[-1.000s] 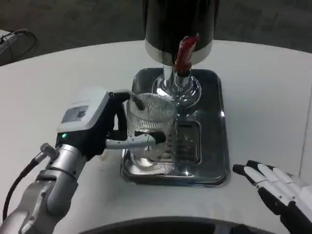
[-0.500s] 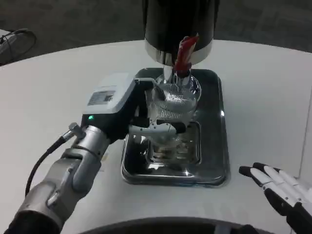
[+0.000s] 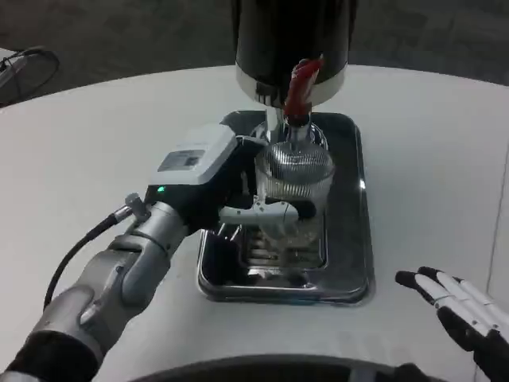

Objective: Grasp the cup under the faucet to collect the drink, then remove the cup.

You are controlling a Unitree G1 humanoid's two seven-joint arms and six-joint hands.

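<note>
Head view, sole camera: I looked down from my own head or chest, facing forward across the white table [image 3: 95, 127]. Close range. My left hand [image 3: 208, 179] sat centre-left; the dispenser [image 3: 293, 48] stood just beyond it; my right hand [image 3: 465, 314] lay low right.

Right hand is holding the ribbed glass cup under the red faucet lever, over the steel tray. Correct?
Not quite: the head view shows the left hand holding the cup, not the right. The right hand hovers above the table at the near right, holding nothing. The cup is under the red faucet lever, over the steel tray.
</note>
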